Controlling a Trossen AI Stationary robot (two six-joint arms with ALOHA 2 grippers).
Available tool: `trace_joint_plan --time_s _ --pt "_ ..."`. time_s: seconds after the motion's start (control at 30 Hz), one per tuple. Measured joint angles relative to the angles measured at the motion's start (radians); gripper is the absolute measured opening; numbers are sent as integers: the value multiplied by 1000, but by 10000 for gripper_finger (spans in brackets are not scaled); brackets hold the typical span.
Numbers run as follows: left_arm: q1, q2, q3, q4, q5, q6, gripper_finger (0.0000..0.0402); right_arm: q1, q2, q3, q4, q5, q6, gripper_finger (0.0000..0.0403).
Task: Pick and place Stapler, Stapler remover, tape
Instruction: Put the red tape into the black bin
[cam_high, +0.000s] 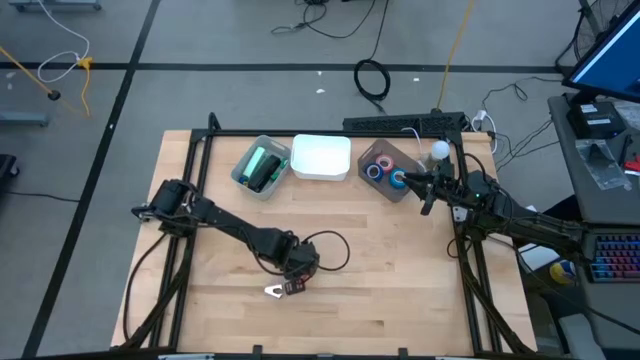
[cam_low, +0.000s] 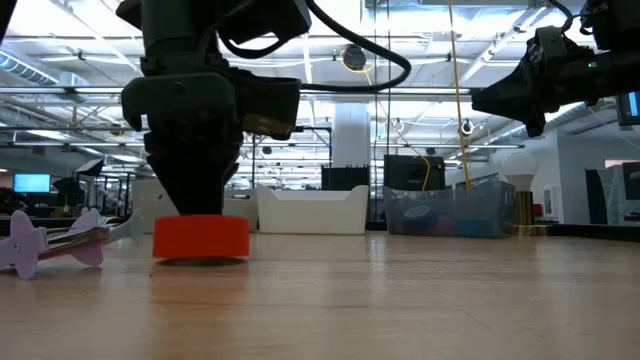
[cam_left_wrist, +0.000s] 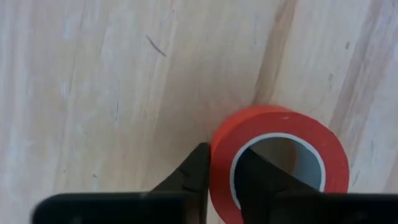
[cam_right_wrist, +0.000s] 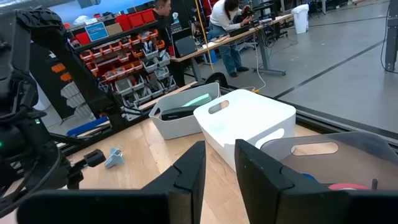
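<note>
One red tape roll (cam_left_wrist: 280, 163) sits on the table (cam_high: 400, 280) at about six o'clock, a little in front of the middle, with the left gripper (cam_high: 294, 282) down over it: one finger (cam_left_wrist: 189, 177) stands outside the wall, the other inside the white core, the jaws narrowed around the wall (whether they truly pinch it yet I cannot tell). Just beside it, at roughly nine o'clock from the roll, lies the stapler remover (cam_high: 274, 290), not yet binned. Farther back, at twelve o'clock, three bins stand in a row: the grey bin (cam_high: 262, 167) already holds a green stapler (cam_high: 263, 163), the white bin (cam_high: 321, 158) looks unfilled, and the clear bin (cam_high: 388, 171) carries blue and pink tape rolls. Hovering by that clear bin at two o'clock, the right gripper (cam_high: 430, 189) shows slightly parted fingers gripping nothing.
</note>
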Motion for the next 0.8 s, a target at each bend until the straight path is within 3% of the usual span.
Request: trace_joint_plan --time_s 0.07,0.43,0.7,0.8 --pt "4 0 0 0 6 14 38 0 0 0 0 0 0 79" --pt "63 -15 0 23 26 24 48 0 0 0 1 0 60 79" --pt "171 -143 -1 118 23 58 39 0 0 0 2 -9 219 79" --pt "225 -203 -1 218 20 63 39 0 1 0 7 -80 242 79"
